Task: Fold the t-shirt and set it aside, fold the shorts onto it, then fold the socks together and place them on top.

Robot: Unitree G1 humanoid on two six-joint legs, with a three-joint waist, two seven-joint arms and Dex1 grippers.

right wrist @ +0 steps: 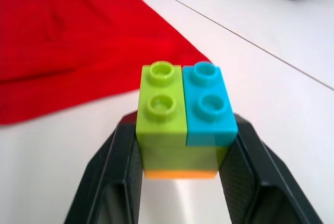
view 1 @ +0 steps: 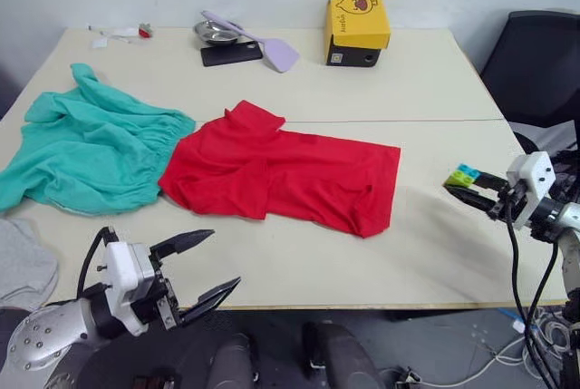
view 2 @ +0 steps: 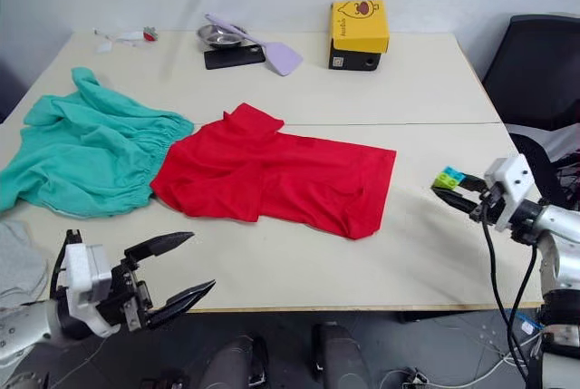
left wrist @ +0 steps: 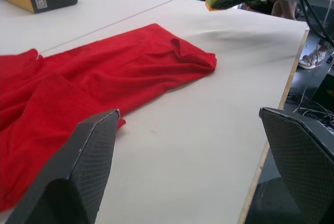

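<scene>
The red t-shirt [view 1: 281, 171] lies crumpled and spread out in the middle of the table. Touching its left edge is the teal-green shorts [view 1: 86, 149], bunched up on the table's left side. A light grey bundle, the socks [view 1: 20, 267], sits at the left front edge, partly cut off. My left gripper [view 1: 222, 257] hovers open at the table's front edge, just short of the shirt, with nothing between its fingers. Over the table's right side, my right gripper [view 1: 460, 188] is shut on a small stack of green, blue and orange toy bricks [right wrist: 185, 112].
At the back of the table stand a yellow and black box [view 1: 356, 31], a metal bowl [view 1: 216, 34], a lilac spatula [view 1: 272, 47] and a black phone [view 1: 231, 53]. Small scraps [view 1: 122, 34] lie at the far left corner. A dark chair [view 1: 535, 67] stands to the right.
</scene>
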